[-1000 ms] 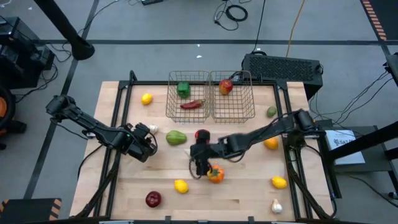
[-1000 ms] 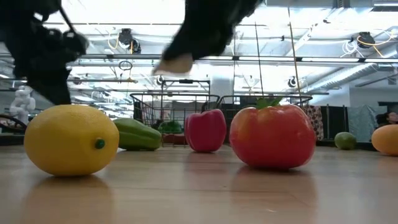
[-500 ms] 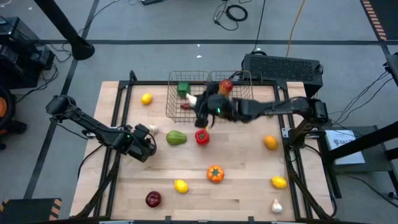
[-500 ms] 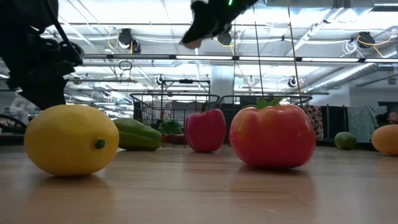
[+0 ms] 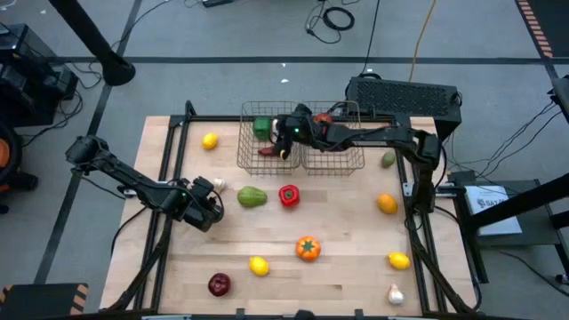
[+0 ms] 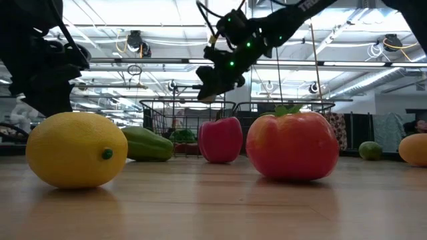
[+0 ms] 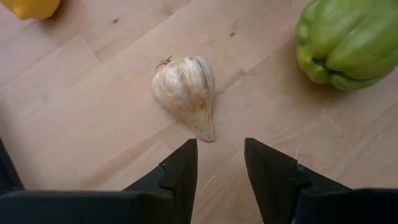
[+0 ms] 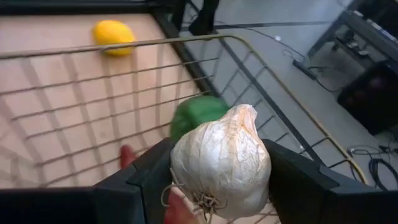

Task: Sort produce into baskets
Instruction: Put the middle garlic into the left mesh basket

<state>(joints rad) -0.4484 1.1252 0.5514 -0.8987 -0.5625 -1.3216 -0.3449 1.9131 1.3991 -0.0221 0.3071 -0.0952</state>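
Far left on the wooden table (image 5: 356, 267): left gripper (image 5: 212, 197) low over the boards, fingers (image 7: 180, 171) parted with nothing between them, aimed at a loose garlic bulb (image 7: 186, 90), papery white with brown streaks and a pointed tip, lying just ahead of the fingertips. Just beside it, a glossy green chayote (image 5: 252, 197), lobed and lying on its side. Up toward the far left corner, a small yellow lemon (image 5: 210, 140). Near the front edge, a dark red apple (image 5: 219, 284) and a second lemon (image 5: 259, 265).

At the middle, a red pepper (image 5: 289, 196) standing on the boards and, nearer the front, an orange-red tomato with a green stem (image 5: 308, 248).

At the back, two wire-mesh baskets side by side, touching: left basket (image 5: 245, 133) holding a green pepper (image 5: 261, 127) and a red chilli (image 5: 269, 151); right basket (image 5: 355, 147) holding a red fruit (image 5: 323, 120). Right gripper (image 5: 286, 140) raised over the left basket, pinching a second garlic bulb (image 8: 221, 162), white, ribbed, dry roots hanging below.

To the right, a small green fruit (image 5: 388, 160), an orange (image 5: 387, 204), a third lemon (image 5: 399, 260), and another garlic (image 5: 395, 293) at the front corner.
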